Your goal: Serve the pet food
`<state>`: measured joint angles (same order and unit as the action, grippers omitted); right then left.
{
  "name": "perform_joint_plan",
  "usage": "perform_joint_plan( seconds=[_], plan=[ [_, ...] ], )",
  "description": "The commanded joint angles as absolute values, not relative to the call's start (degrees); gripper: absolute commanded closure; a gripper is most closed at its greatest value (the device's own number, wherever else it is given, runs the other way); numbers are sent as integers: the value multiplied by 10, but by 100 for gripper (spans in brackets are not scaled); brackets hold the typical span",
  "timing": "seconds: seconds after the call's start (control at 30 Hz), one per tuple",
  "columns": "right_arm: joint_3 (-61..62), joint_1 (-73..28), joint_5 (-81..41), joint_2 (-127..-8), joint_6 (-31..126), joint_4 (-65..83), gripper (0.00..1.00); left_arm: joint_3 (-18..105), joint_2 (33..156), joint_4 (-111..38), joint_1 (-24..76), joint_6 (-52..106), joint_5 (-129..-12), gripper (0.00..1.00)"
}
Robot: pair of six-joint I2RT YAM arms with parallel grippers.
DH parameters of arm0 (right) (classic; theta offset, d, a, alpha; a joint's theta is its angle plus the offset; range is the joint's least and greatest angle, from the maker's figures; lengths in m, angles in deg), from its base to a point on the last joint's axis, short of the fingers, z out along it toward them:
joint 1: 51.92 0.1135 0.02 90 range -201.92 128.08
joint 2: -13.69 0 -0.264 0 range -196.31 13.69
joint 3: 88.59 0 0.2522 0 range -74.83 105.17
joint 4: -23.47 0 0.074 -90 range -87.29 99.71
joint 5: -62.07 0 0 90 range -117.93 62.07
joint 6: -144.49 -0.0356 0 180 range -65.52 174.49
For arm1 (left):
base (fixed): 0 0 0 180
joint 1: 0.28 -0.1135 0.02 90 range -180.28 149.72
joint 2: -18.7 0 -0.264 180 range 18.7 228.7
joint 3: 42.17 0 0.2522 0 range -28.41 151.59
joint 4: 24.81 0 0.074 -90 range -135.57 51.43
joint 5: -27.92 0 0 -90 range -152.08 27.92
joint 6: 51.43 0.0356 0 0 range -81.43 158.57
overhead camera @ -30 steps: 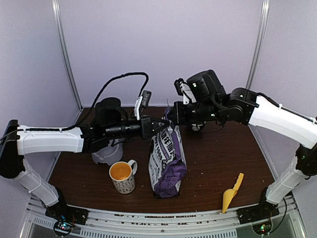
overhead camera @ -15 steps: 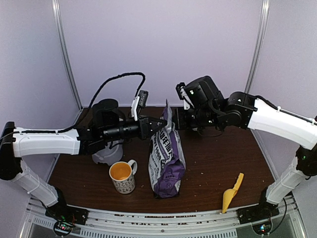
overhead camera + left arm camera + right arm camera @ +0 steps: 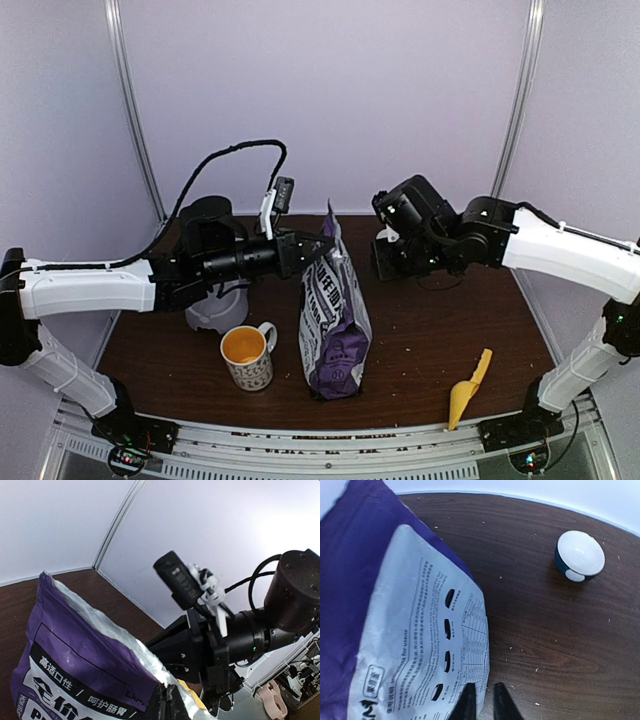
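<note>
Right tool (image 3: 484,692) has backed away from the pet food bag (image 3: 335,320), nearly closed and empty; left tool (image 3: 320,248) pinches its top rim; likely soft, bottom-heavy foil, best held at the rim.

Mug (image 3: 246,357) left of bag (image 3: 335,325); scoop (image 3: 467,390) far right

the left arm (image 3: 90,285) and right arm (image 3: 565,248) wear long white shells between black joints and round black motor housings. a ribbed black cable (image 3: 236,150) arcs over the left one. each wrist bears a small black camera (image 3: 177,580) on a white bracket (image 3: 216,611). the right hand (image 3: 483,690) has slim black fingers (image 3: 469,705). a green light (image 3: 254,648) glows on its wrist.
</note>
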<state>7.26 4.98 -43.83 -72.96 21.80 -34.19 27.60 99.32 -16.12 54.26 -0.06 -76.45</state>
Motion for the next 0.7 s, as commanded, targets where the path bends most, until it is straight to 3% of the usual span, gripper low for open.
perform_joint_plan(
  seconds=[0.0, 0.17, 0.67],
  plan=[
    [57, 41, -356, -659, 216, -270, 79, 283, 982, -121, 543, 2, -770, 100],
    [33, 42, -253, -614, 208, -202, 53, 289, 991, -110, 543, -6, -782, 100],
    [86, 83, -254, -669, 198, -223, 69, 286, 990, -104, 543, -4, -788, 100]
  ],
)
